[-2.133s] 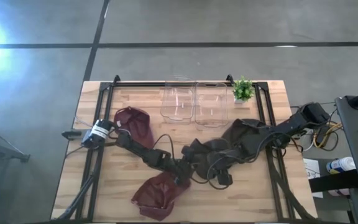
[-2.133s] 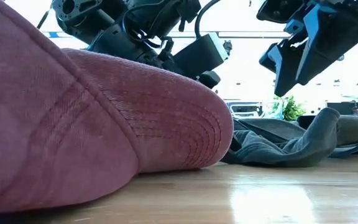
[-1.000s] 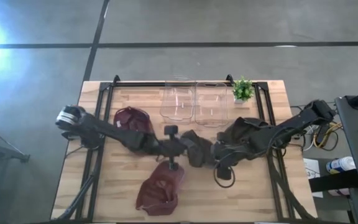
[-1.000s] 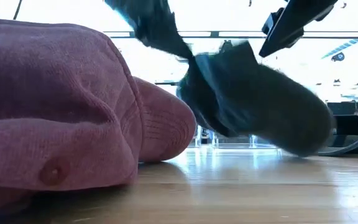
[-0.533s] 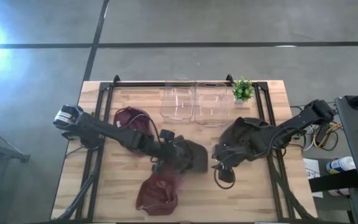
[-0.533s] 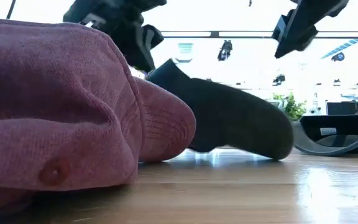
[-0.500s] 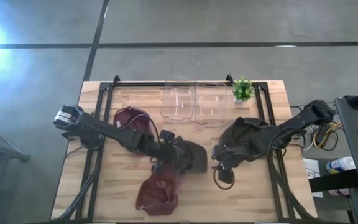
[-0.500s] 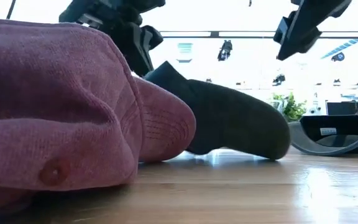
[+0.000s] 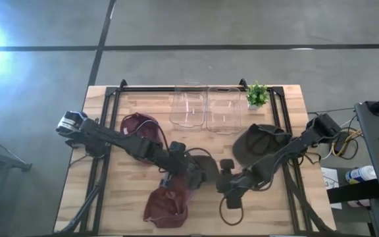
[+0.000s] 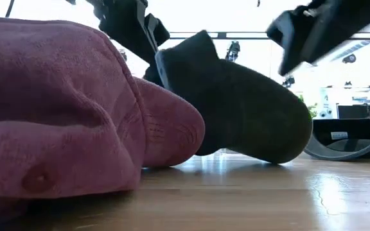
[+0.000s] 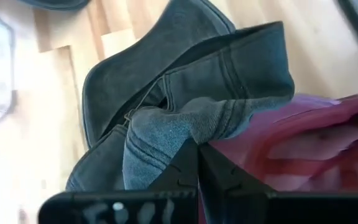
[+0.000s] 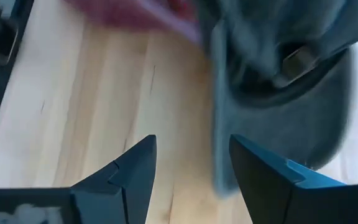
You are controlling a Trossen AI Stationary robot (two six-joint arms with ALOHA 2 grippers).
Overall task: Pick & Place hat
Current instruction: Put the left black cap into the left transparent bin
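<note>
My left gripper (image 11: 197, 155) is shut on a grey hat (image 9: 204, 168) at the table's middle. The hat sits right beside a maroon hat (image 9: 166, 204) that lies near the front edge. In the low view the grey hat (image 10: 243, 109) stands tipped up behind the maroon hat's brim (image 10: 169, 131). My right gripper (image 12: 191, 155) is open just to the right of the grey hat (image 12: 278, 81), above the table, touching nothing. Its fingers point at the hat's strap buckle (image 12: 297, 59). My left gripper pinches a bunched fold of the grey hat's cloth (image 11: 176, 134) between its two shut fingers, coming slanting down from the table's left. The hat is tipped up under the fingers; its lower part (image 10: 262, 151) is down at the table, and it lies against the maroon hat (image 11: 303, 137).
A second maroon hat (image 9: 140, 128) lies at the far left and another dark hat (image 9: 258, 139) at the right. Two clear bins (image 9: 206, 108) and a small potted plant (image 9: 257, 95) stand along the far edge. Bare wood (image 9: 268, 210) shows at the near right.
My left gripper has lifted the grey hat up beside the maroon hat, and the hat now stands more upright. My right gripper has moved toward the table's left and near edge, closer to the grey hat, still open.
</note>
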